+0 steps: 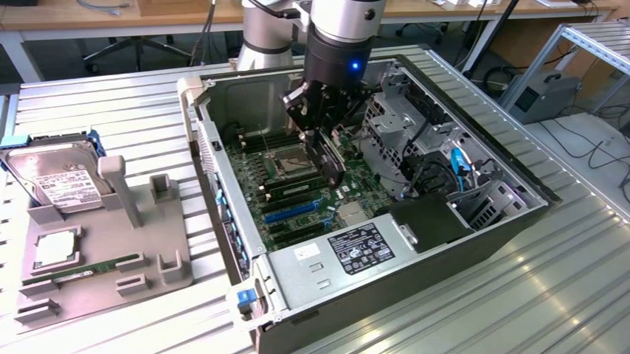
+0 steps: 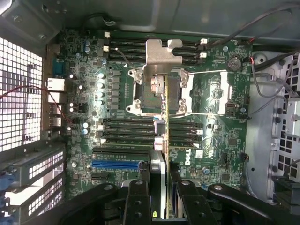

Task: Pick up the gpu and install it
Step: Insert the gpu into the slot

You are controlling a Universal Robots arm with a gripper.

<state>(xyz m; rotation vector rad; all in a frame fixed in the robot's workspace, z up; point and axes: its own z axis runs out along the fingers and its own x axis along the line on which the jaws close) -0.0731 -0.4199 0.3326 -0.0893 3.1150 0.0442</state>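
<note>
Gpu (image 2: 164, 108) is pinched between the claw (image 2: 161, 190) fingers, standing on edge over the motherboard (image 2: 211, 103), long side running crosswise to the motherboard's slots (image 2: 126, 136).

1 counter (image 1: 118, 110) w/ 1 open PC case (image 1: 209, 151) & 1 grey holder (image 1: 147, 251), carrying 1 hard drive (image 1: 59, 181), 1 CPU (image 1: 56, 249) & 1 RAM stick (image 1: 84, 269). Inside the case: 1 motherboard (image 2: 215, 140), 1 CPU socket (image 2: 145, 91), 1 blue PCIe slot (image 2: 119, 164), 1 coin cell (image 2: 234, 62), 1 PSU (image 1: 305, 262) w/ 1 label (image 1: 361, 248). Also 1 robot arm (image 1: 340, 22), 1 hand (image 2: 161, 185), 1 gpu (image 2: 165, 108).
</note>
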